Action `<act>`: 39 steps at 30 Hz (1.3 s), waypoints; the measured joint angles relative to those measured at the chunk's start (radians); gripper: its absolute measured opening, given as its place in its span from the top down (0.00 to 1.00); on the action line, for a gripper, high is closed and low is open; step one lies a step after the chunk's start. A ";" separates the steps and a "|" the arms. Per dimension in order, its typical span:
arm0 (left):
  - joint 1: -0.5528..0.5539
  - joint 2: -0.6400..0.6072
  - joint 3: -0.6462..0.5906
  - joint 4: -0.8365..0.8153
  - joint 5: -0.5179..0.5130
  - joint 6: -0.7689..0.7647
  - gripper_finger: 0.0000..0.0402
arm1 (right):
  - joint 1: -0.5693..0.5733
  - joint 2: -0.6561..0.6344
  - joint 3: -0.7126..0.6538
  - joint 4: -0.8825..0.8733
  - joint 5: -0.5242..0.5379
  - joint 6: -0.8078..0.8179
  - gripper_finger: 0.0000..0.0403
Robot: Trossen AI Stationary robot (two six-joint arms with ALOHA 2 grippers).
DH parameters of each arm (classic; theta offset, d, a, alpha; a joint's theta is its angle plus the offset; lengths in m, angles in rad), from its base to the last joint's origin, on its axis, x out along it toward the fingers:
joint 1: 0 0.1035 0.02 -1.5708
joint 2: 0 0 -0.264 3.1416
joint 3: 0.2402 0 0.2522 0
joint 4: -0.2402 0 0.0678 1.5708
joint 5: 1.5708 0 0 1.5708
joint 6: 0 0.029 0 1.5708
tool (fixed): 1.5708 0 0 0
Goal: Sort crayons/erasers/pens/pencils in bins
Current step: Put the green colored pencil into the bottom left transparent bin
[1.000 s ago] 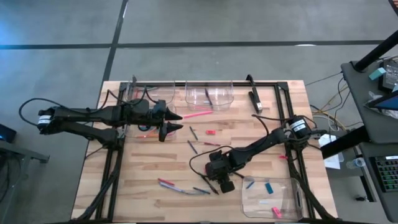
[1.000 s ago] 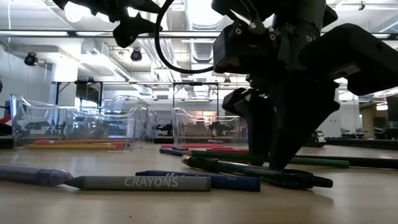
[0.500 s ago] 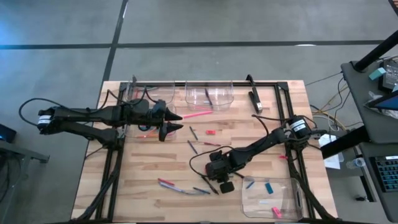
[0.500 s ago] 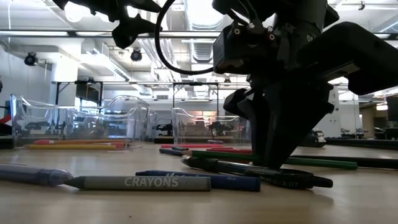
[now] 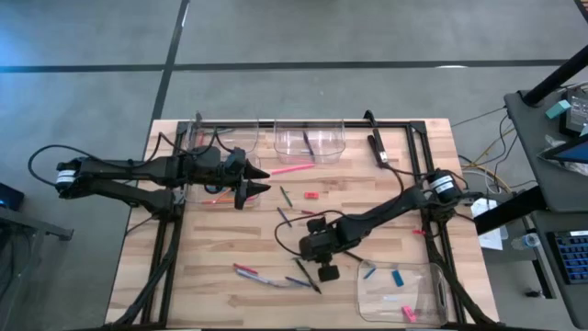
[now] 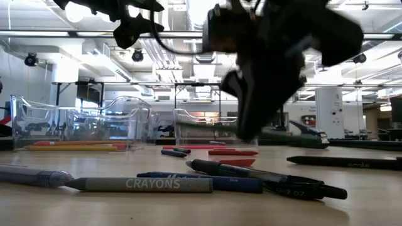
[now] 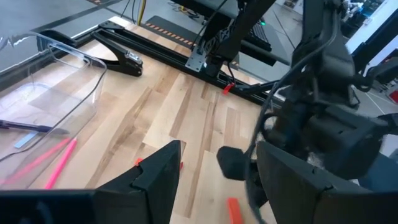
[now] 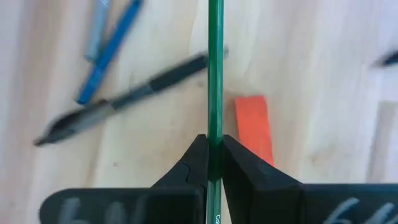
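Right gripper (image 8: pixel 214 155) pinching a green pencil (image 8: pixel 215 68), held above the table (image 5: pixel 211 248) beside an orange eraser (image 8: pixel 254 124). Left gripper (image 5: pixel 259 180) spread, near the far-left bin (image 5: pixel 196 138).
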 joint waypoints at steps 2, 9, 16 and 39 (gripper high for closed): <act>0.000 0.000 0.000 0.000 0.004 0.000 0.51 | -0.002 -0.008 0.027 -0.013 -0.001 0.001 0.96; -0.001 0.000 0.001 0.013 0.052 0.000 0.51 | -0.042 -0.088 0.083 -0.006 0.027 0.052 0.96; -0.001 0.002 0.001 0.091 0.112 -0.001 0.51 | -0.119 -0.269 -0.029 0.189 0.118 0.097 0.96; -0.013 0.057 0.002 0.298 0.132 0.001 0.51 | -0.188 -0.399 -0.162 0.535 0.194 0.091 0.96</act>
